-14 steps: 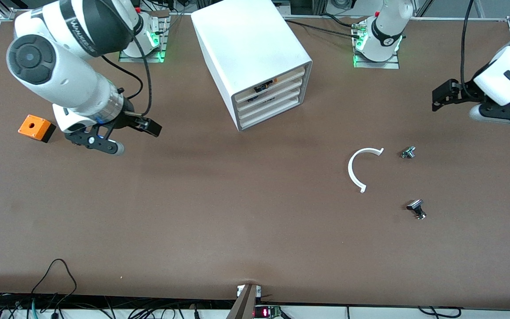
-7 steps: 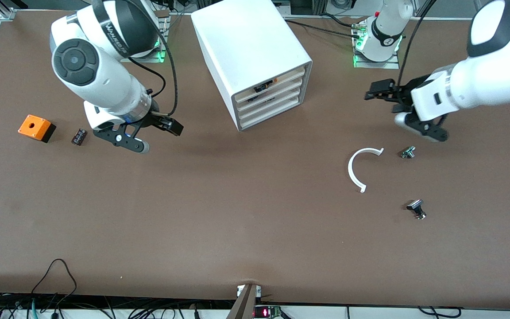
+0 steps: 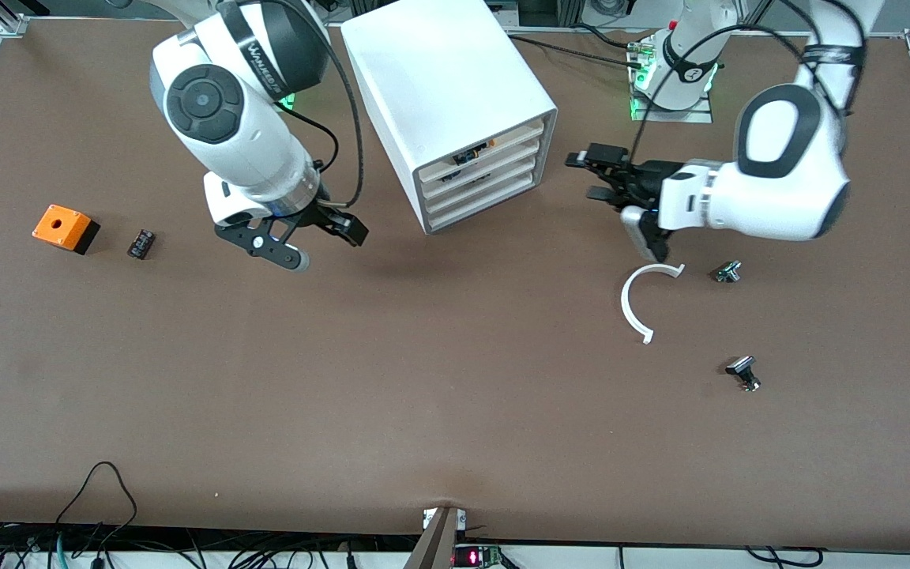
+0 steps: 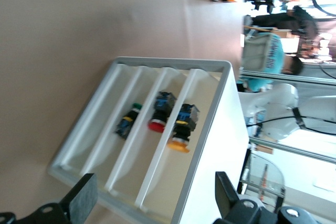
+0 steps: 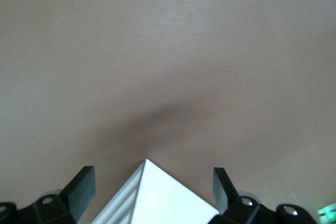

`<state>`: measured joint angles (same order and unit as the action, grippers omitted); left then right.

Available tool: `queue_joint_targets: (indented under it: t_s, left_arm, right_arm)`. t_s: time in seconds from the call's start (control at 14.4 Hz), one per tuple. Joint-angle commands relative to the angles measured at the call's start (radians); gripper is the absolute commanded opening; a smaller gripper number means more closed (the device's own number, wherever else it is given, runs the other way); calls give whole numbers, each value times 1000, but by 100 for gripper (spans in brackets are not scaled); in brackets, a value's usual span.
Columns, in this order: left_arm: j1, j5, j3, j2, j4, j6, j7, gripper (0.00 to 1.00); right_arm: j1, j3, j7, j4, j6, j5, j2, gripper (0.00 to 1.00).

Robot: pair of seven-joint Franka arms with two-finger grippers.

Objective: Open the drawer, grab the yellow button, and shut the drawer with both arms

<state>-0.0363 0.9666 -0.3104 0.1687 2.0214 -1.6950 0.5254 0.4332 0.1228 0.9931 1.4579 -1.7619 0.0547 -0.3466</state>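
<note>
My left gripper (image 3: 591,175), spread wide and empty, hung beside the cabinet's (image 3: 455,95) shut top drawer (image 3: 480,150); my right gripper (image 3: 321,233), also wide, hovered farther off.

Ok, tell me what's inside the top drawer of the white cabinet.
Through the top drawer front of the cabinet, the left wrist view shows one button with an orange cap, black body and blue base. The rest of the drawer looks empty.

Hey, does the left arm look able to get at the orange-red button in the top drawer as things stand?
Probably not yet. The left gripper hovers with open jaws in front of the cabinet, but the drawer is shut, so the button sits recessed inside. The drawer likely has to be pulled out first.
</note>
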Motion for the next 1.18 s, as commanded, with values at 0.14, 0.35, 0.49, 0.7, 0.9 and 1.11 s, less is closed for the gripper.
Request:
queue_joint_targets:
  t_s: [0.14,0.35,0.49,0.7,0.9,1.11]
  left_arm:
    - [-4,110,-79,139,69,-66,258,66]
    - [2,237,-94,196,124,-68,388,65]
    - [6,296,-114,198,167,-68,426,64]
    - [4,302,-139,198,215,-64,468,63]
    - [3,311,-141,195,260,-55,521,58]
    - [1,313,-142,199,263,-55,559,7]
  right_arm:
    - [58,-8,79,-198,21,4,-130,99]
    - [74,-6,130,-255,7,5,-169,99]
    - [91,-6,148,-306,10,7,-201,99]
    - [101,-5,229,-373,9,11,-244,99]
    - [119,-2,281,-407,9,14,-261,99]
    - [119,21,329,-415,-7,22,-267,99]
